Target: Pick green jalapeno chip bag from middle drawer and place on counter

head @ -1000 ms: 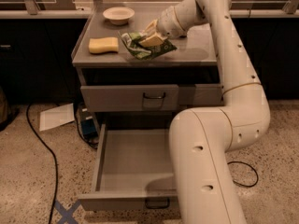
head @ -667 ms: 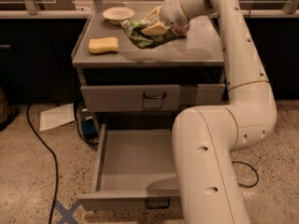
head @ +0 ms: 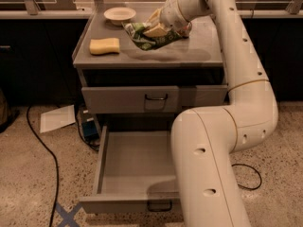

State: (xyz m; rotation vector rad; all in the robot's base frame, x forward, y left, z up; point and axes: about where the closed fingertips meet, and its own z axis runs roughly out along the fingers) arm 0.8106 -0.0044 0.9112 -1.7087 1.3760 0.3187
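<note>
Hand point(head: 157, 29) clamps the green jalapeno chip bag point(head: 141, 38) over the counter point(head: 191, 52), its lettering seemingly unreadable.

Hand point(head: 156, 28) clamps green jalapeno chip bag point(head: 142, 38) over counter point(head: 201, 51); yellow sponge point(head: 104, 46), white bowl point(head: 120, 14) rest nearby.

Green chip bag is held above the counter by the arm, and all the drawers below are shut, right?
Not quite. The camera view shows the end effector holding the green jalapeno chip bag above the counter, but the middle drawer is pulled open; only the drawer above it is shut.
</note>
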